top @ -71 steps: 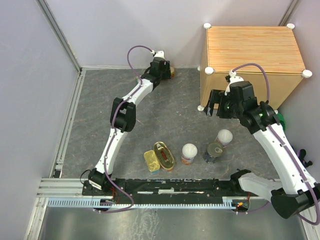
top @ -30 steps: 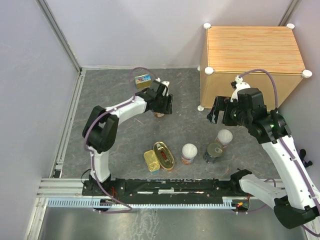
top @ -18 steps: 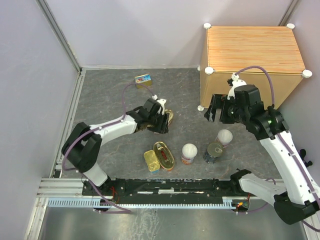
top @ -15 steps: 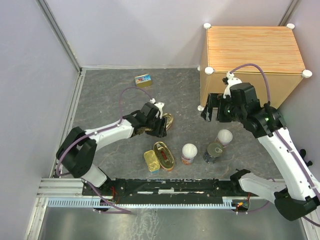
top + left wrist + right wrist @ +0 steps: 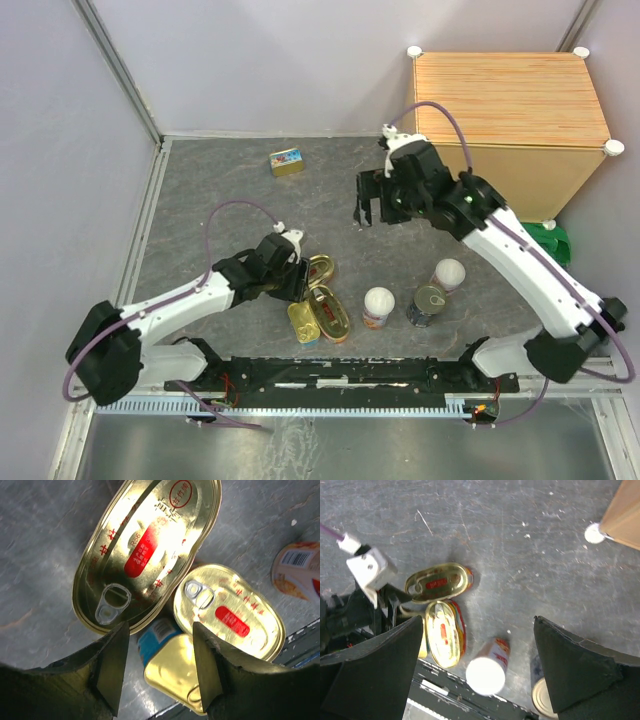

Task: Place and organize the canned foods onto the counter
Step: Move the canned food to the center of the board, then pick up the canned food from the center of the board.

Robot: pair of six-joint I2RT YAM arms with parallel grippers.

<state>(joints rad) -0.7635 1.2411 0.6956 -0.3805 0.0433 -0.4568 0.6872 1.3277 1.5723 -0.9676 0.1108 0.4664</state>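
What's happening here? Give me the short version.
The left claw is open at the edge of an oval gold tin. That tin lies flat on the grey table beside a second oval tin and a rectangular tin. The right claw hangs open and empty above the table, beside the wooden cabinet. No tin is on the cabinet. Two white-lidded cans, a dark can and a far rectangular tin also sit on the table.

We see red Chinese characters, unreadable to us, on the larger oval tin [image 5: 145,555] and the smaller oval tin [image 5: 227,611]; a barcode marks the cylinder tin [image 5: 300,570].
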